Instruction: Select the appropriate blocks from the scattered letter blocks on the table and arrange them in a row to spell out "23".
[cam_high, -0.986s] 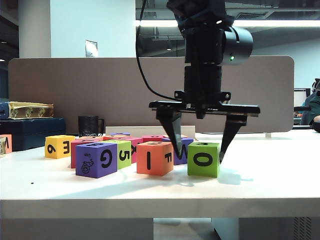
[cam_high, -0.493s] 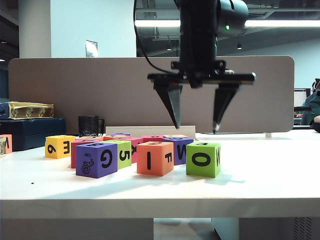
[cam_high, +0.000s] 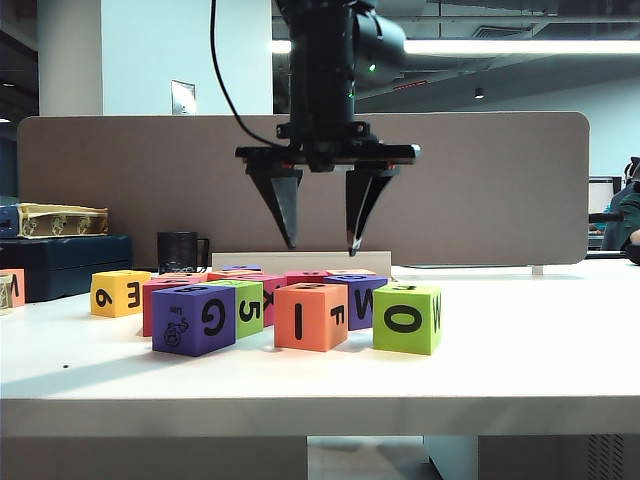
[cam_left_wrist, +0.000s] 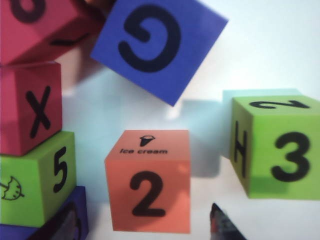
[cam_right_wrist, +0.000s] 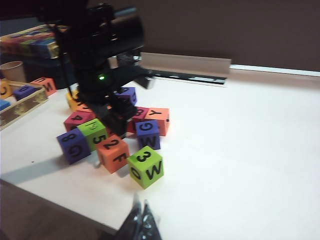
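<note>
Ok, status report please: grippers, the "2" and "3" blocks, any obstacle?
Left gripper open, empty, above the orange block. Right gripper shut, off to the side. Orange "2" beside green "3" block, small gap. Nothing between them.

Left gripper (cam_high: 320, 243) hangs in the air above the orange block (cam_high: 311, 316), fingers pointing down and spread apart, nothing between them. Orange block sits on the table (cam_high: 520, 350) showing "I" to the front and "F" on its side. Just right of it, with a small gap, stands the green block (cam_high: 407, 318) with "O" and "W". Left of the orange block, a purple "G" block (cam_high: 193, 319) and a green "5" block (cam_high: 246, 306); further left a yellow block (cam_high: 118, 292). Behind, more blocks cluster, and a black mug (cam_high: 178, 251) stands well left
</note>
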